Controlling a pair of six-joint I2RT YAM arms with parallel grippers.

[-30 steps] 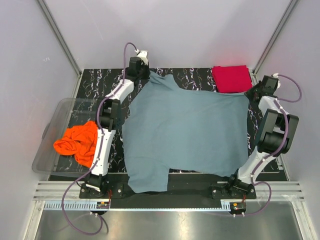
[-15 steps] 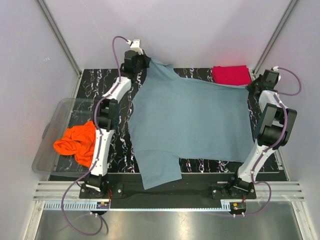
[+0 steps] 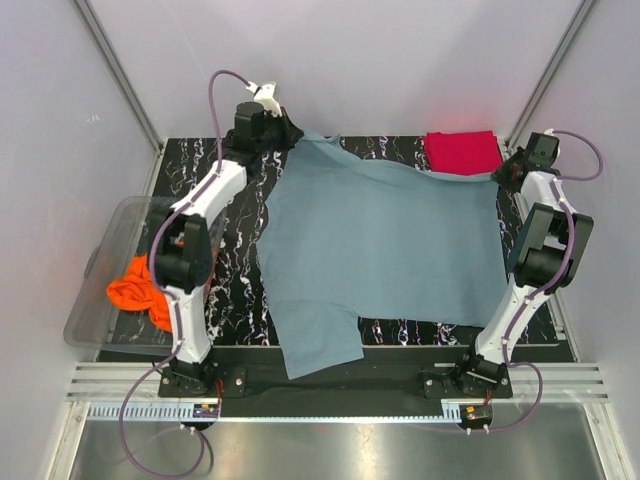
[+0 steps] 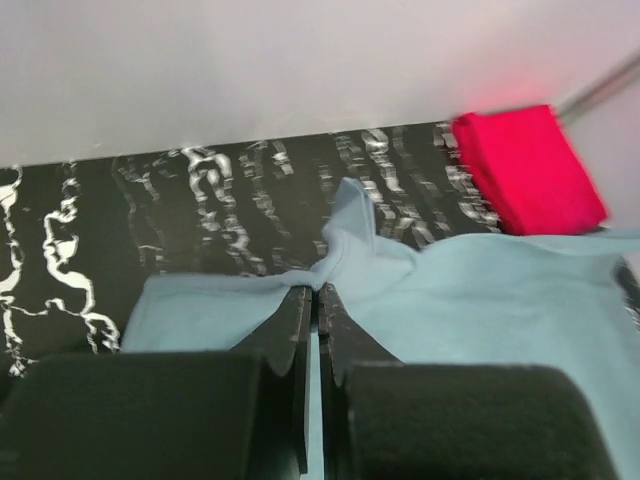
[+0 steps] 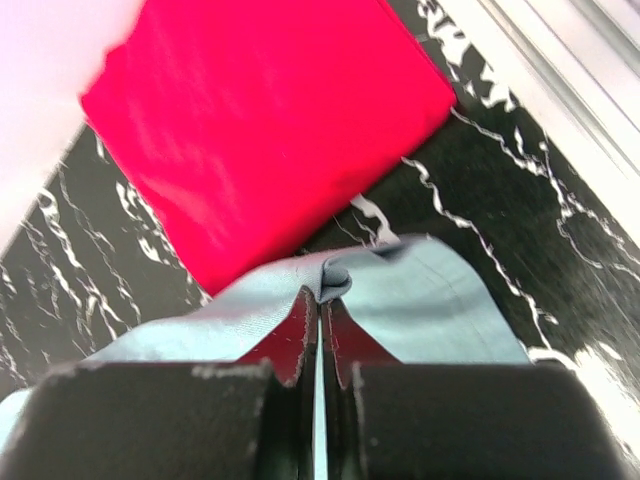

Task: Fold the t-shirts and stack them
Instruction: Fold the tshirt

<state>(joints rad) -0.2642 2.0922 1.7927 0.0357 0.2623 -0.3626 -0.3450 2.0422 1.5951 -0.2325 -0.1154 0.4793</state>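
Pinching the blue shirt point(image 3: 385, 240) at its far edge with left gripper point(image 4: 317, 290) and right gripper point(image 5: 320, 295) closed on cloth, spread across the surface point(image 3: 235, 280). Pull evenly, taut, before laying flat.

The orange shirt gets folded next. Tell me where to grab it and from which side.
Probably pinch a raised fold on top of the orange shirt, coming straight down. It lies crumpled in the clear bin, whose walls would block a sideways approach.

L arm point(image 3: 212, 190), R arm point(image 3: 546, 192) — white links, black joints; purple cables point(image 3: 211, 95) at wrists & bases. Fingers point(image 4: 285, 330) matte black.
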